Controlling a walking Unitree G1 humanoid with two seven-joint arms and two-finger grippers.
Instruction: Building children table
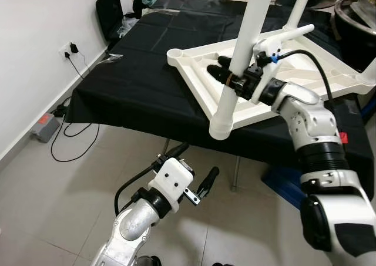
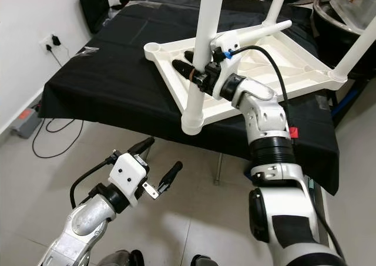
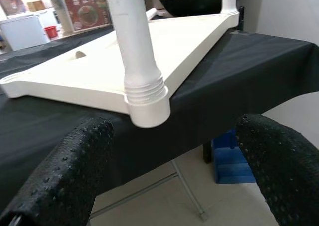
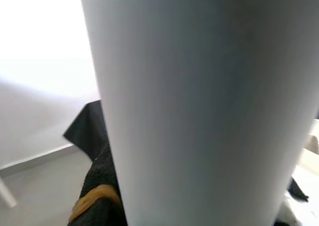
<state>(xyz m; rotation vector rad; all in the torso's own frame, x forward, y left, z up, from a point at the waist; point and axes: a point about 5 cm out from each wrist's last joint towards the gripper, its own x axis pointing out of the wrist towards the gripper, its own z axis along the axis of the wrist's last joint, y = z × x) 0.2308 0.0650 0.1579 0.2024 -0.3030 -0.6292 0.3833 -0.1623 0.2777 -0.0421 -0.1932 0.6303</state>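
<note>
Black cloth covers the table (image 1: 141,90) in a tiled room with a white wall, where a white plastic children's tabletop (image 1: 294,72) lies upside down across the front edge, its near corner overhanging the floor. At that overhanging corner a white table leg (image 1: 235,60) stands in its socket, long axis running almost straight up and out of the top of the head views; the left wrist view shows the threaded end (image 3: 143,89) of the leg seated in the round corner collar (image 3: 148,111). The right gripper (image 1: 230,78) reaches in from the table's right side and meets the leg part-way up, its black jaws closed around the tube, which crowds the right wrist view. The left gripper (image 1: 188,169) hangs low in front of the table's front edge, below and just short of the corner, jaws spread wide and holding nothing, with the collar framed between its fingers (image 3: 75,171). Other white legs rise from the far corners of the tabletop. Judging by this layout, the leg is being seated or turned home by the right arm, the nearer of the two; the left would have to rise toward the corner to steady the collar.
</note>
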